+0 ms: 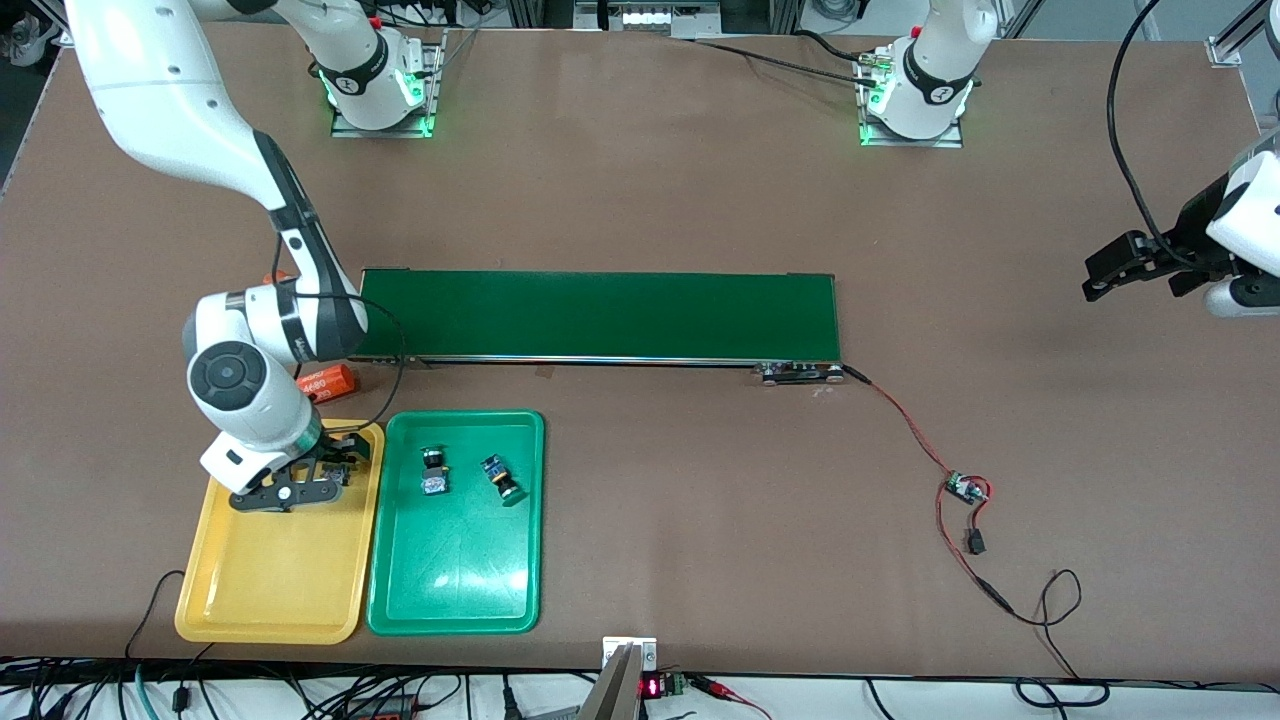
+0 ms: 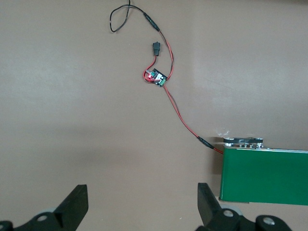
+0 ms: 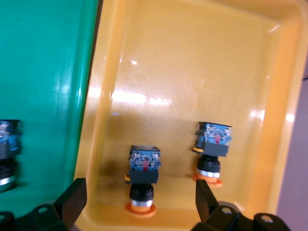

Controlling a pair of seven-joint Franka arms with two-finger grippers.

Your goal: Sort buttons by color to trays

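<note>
Trays: two, yellow tray (image 1: 270, 590) beside green tray (image 1: 455, 590). Buttons: two orange-capped (image 3: 143, 173) (image 3: 211, 149) in yellow, hidden under right gripper (image 1: 318, 478) in front view; two green-capped (image 1: 434, 470) (image 1: 502, 479) in green. Right gripper's fingers wide, empty. Left gripper (image 2: 142, 204) waits, wide, over bare table.

Looks like a robotics lab or automation test bench, not anyone's home. Two white robot arms are bolted onto metal base plates (image 1: 382, 118) with green status lights, on a big brown table (image 1: 640, 180). There's a long dark-green conveyor belt (image 1: 598, 315) wired by red-black leads to a small bare circuit board (image 1: 966, 488). Loose black cables (image 1: 300, 690) bunch along the table edge, with aluminium framing at the corners.
</note>
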